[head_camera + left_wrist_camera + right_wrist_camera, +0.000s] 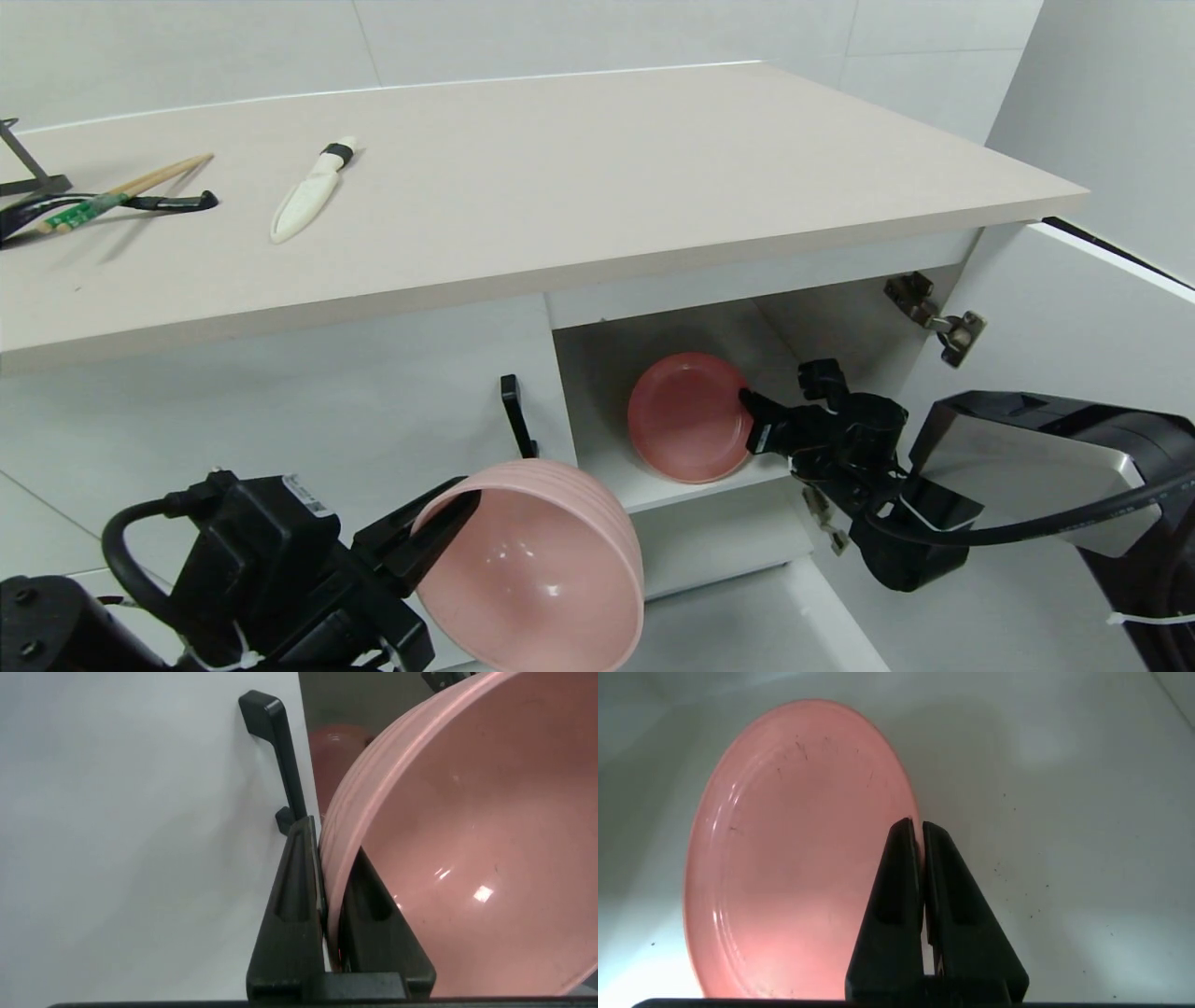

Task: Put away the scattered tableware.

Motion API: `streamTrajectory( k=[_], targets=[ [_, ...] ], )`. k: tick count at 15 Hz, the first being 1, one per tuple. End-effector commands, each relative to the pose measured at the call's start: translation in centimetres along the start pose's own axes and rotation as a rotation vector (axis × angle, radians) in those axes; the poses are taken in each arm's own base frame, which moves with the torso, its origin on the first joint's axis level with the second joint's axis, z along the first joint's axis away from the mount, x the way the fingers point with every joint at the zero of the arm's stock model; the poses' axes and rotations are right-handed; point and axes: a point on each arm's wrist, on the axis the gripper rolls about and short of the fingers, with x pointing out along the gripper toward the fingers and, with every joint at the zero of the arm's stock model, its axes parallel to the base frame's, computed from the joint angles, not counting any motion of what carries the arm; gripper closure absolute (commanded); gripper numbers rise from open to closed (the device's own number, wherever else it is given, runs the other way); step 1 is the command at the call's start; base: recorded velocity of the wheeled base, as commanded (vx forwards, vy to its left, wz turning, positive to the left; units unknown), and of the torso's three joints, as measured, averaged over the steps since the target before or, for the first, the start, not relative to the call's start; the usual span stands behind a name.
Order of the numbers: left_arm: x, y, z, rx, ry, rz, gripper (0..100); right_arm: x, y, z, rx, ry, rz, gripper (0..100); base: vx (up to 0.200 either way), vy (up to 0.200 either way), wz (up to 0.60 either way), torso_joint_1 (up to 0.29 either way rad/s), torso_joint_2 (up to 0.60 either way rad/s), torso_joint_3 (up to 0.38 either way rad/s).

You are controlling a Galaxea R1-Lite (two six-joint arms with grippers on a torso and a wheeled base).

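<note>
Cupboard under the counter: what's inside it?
A pink plate stands upright above the shelf, its rim pinched by the right claw. The plate covers the back wall behind it, so anything there can't be seen.

The left gripper (456,511) and right gripper (749,407) have matte black, wedge-shaped fingers. The right arm (1027,457) bears a silver-grey panel, a thick cable (1055,530) and a white zip tie (1153,619). The left arm (252,569) has a looped cable (117,541) and a white label (308,495).
</note>
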Motion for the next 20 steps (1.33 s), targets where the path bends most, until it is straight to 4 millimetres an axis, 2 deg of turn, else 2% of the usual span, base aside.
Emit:
streamTrajectory(
  k=[1, 2, 5, 8, 11, 12, 13, 14, 16, 18, 20],
  targets=[
    [0.0, 0.0, 0.0, 0.0, 0.0, 0.0, 100, 0.1, -0.1, -0.4, 0.0, 0.007, -0.002, 100, 0.0, 0.0, 0.0, 0.0, 0.0, 0.0],
    [0.0, 0.0, 0.0, 0.0, 0.0, 0.0, 100, 0.1, -0.1, -0.6, 0.001, 0.009, -0.008, 0, 0.0, 0.0, 0.0, 0.0, 0.0, 0.0],
    [0.1, 0.0, -0.1, 0.001, 0.003, 0.0, 100, 0.1, -0.2, -0.7, 0.0, 0.005, -0.011, 0, 0.0, 0.0, 0.0, 0.0, 0.0, 0.0],
    [0.1, 0.0, -0.1, 0.001, 0.005, -0.001, 100, -0.1, 0.1, 0.7, -0.012, -0.035, 0.003, 0, 0.0, 0.0, 0.0, 0.0, 0.0, 0.0],
    [0.2, -0.1, -0.3, 0.002, 0.015, -0.003, 100, -2.0, 0.9, 2.0, -0.072, -0.002, 0.006, 0, 0.0, 0.0, 0.0, 0.0, 0.0, 0.0],
    [0.4, -0.2, -0.5, 0.007, 0.028, -0.007, 100, -4.0, 1.7, 2.9, -0.135, 0.033, 0.014, 0, 0.0, 0.0, 0.0, 0.0, 0.0, 0.0],
    [0.5, -0.3, -0.7, 0.013, 0.037, -0.011, 100, -5.1, 2.1, 3.6, -0.157, 0.042, 0.018, 0, 0.0, 0.0, 0.0, 0.0, 0.0, 0.0],
    [1.1, -0.4, -0.8, 0.038, 0.044, -0.014, 100, -7.0, 3.3, 5.2, -0.179, 0.047, 0.035, 0, 0.0, 0.0, 0.0, 0.0, 0.0, 0.0],
    [2.2, -0.5, -0.4, 0.043, 0.021, -0.011, 100, -10.0, 4.4, 7.1, -0.18, 0.052, 0.052, 0, 0.0, 0.0, 0.0, 0.0, 0.0, 0.0],
    [2.7, -0.6, 0.0, 0.043, -0.002, -0.01, 100, -11.5, 5.0, 8.5, -0.182, 0.035, 0.063, 0, 0.0, 0.0, 0.0, 0.0, 0.0, 0.0],
    [2.9, -1.1, 0.4, 0.083, -0.023, -0.03, 100, -14.2, 5.5, 9.9, -0.182, 0.029, 0.068, 0, 0.0, 0.0, 0.0, 0.0, 0.0, 0.0]
  ],
)
